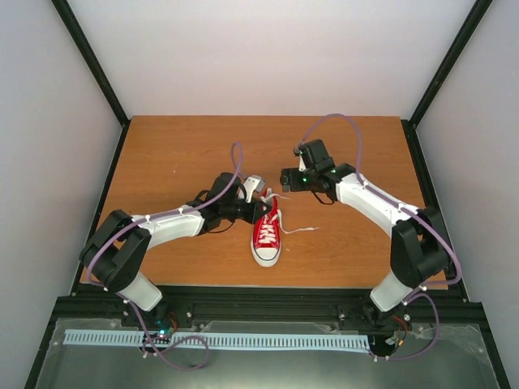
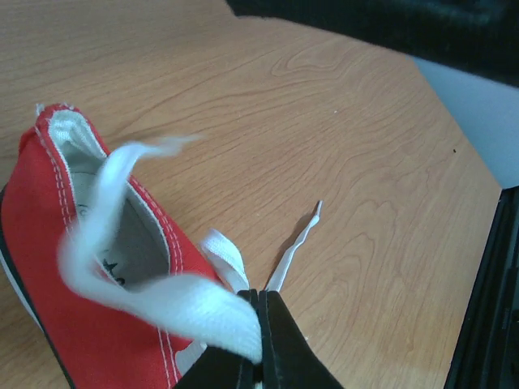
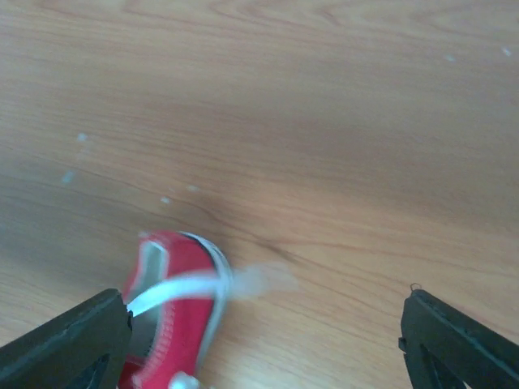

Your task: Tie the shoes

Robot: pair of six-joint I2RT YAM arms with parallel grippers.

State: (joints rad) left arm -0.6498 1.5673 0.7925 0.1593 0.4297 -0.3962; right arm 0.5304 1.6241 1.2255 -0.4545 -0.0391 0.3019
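A small red sneaker (image 1: 266,237) with white sole and toe cap lies on the wooden table (image 1: 178,154), toe toward the near edge. My left gripper (image 1: 263,207) is at the shoe's heel opening, shut on a white lace (image 2: 186,304) that loops over the red shoe (image 2: 89,324). A second lace end (image 2: 298,247) trails on the wood, also seen in the top view (image 1: 302,230). My right gripper (image 1: 285,178) hovers open and empty just behind the shoe. In the right wrist view its fingers (image 3: 69,336) stand wide apart above the blurred shoe (image 3: 174,312).
Black frame rails (image 1: 243,296) run along the table's near edge. White walls enclose the table at the back and sides.
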